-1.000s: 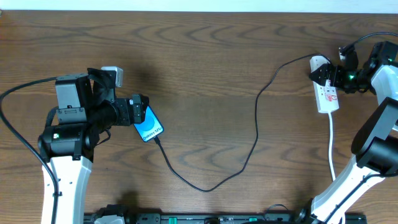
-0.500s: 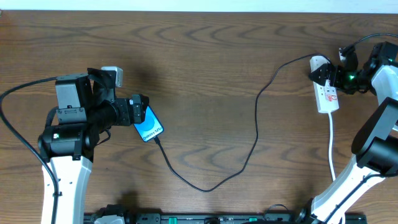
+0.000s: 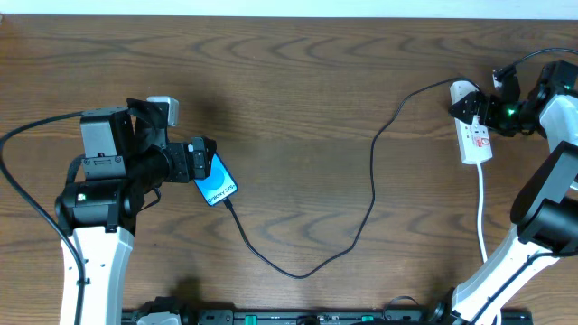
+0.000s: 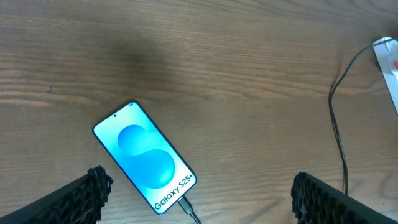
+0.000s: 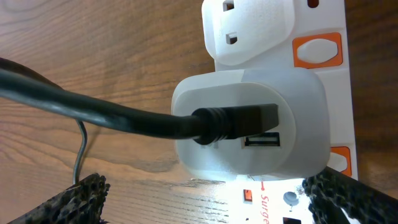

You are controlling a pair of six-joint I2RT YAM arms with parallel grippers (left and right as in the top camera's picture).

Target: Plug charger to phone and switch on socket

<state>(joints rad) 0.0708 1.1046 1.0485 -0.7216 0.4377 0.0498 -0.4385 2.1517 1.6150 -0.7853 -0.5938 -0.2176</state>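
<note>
Right gripper (image 5: 211, 196) spread open, empty, directly over socket (image 5: 323, 25), where charger (image 5: 124, 118) sits plugged. Risk: finger bumps the plug or presses the wrong orange switch (image 5: 317, 51). Phone (image 4: 146, 155) well apart from socket, apparently cabled. Left gripper (image 4: 202, 190) open over it.

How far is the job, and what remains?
Done: the tip of the charger sits in the phone's bottom edge; its other end is in the white adapter on the power strip. In hand: the right pincer, open, is at the strip. Left: its orange switch; I cannot tell whether it is on.
</note>
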